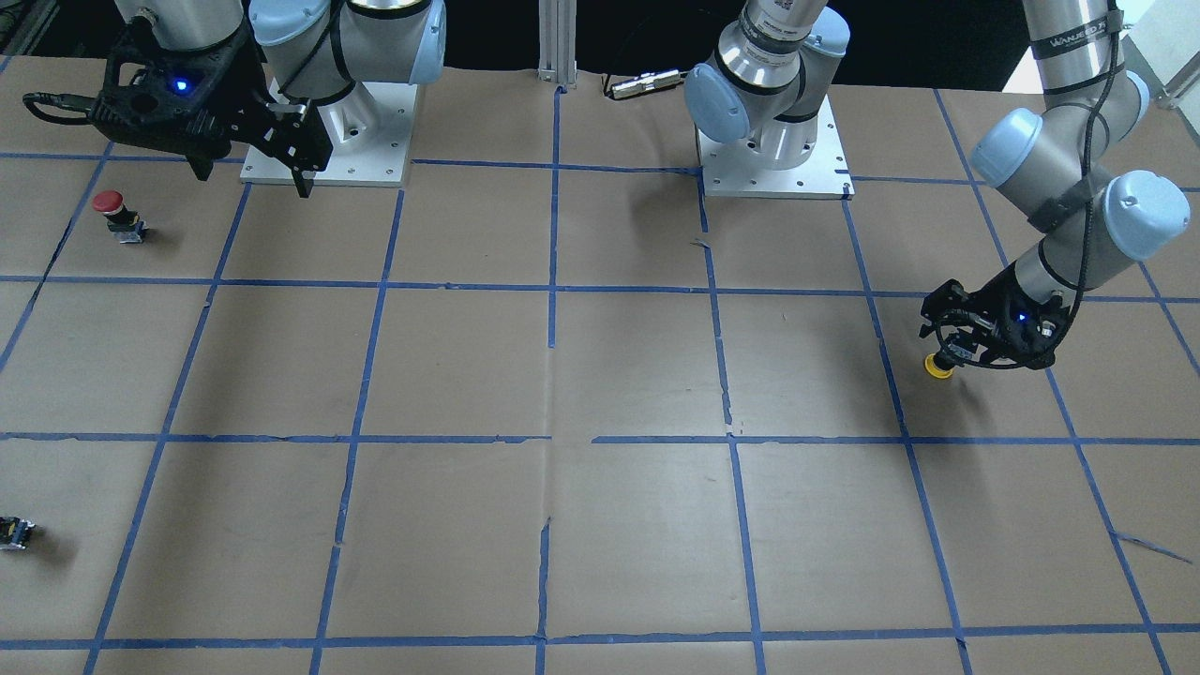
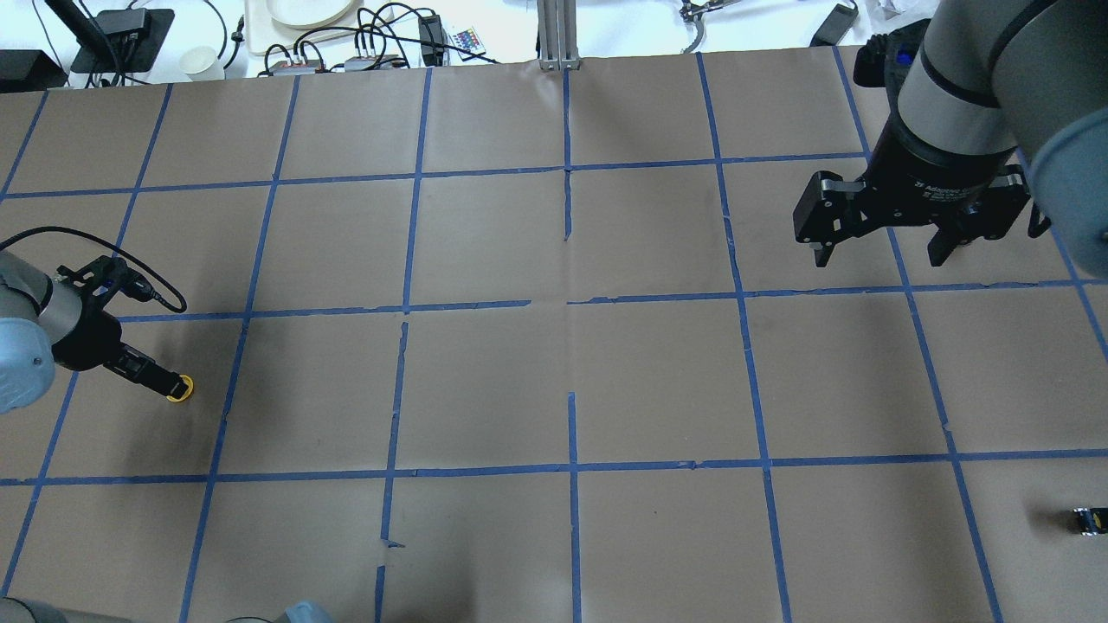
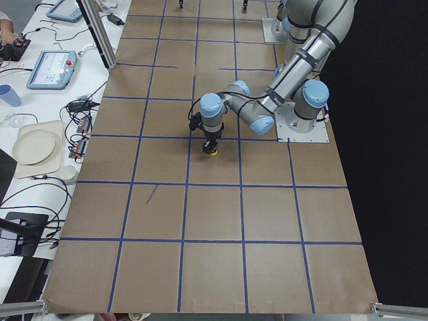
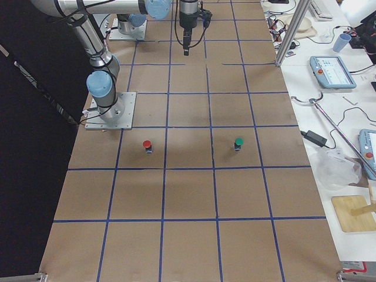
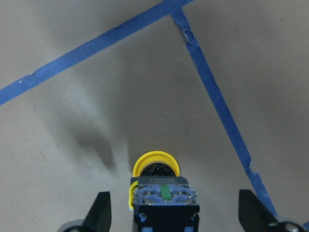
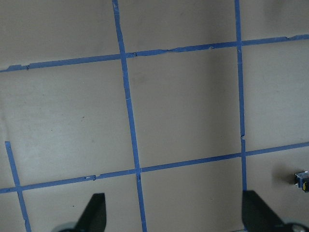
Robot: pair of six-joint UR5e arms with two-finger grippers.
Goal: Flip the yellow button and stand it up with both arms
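The yellow button (image 5: 155, 164) stands upside down on the brown paper, yellow cap down and black-grey body up toward the camera. It also shows in the front-facing view (image 1: 938, 367) and the overhead view (image 2: 180, 391). My left gripper (image 5: 174, 212) is low over it, open, with one finger on each side of the body and a gap to each; it also shows in the front-facing view (image 1: 947, 352) and overhead (image 2: 169, 385). My right gripper (image 2: 879, 255) hangs open and empty, high above the far right of the table (image 1: 253, 178).
A red-capped button (image 1: 109, 204) stands near the right arm's base. A green-capped button (image 4: 238, 143) stands beside it in the right side view. The green-capped button's black body shows at the right edge of the overhead view. Blue tape lines grid the paper.
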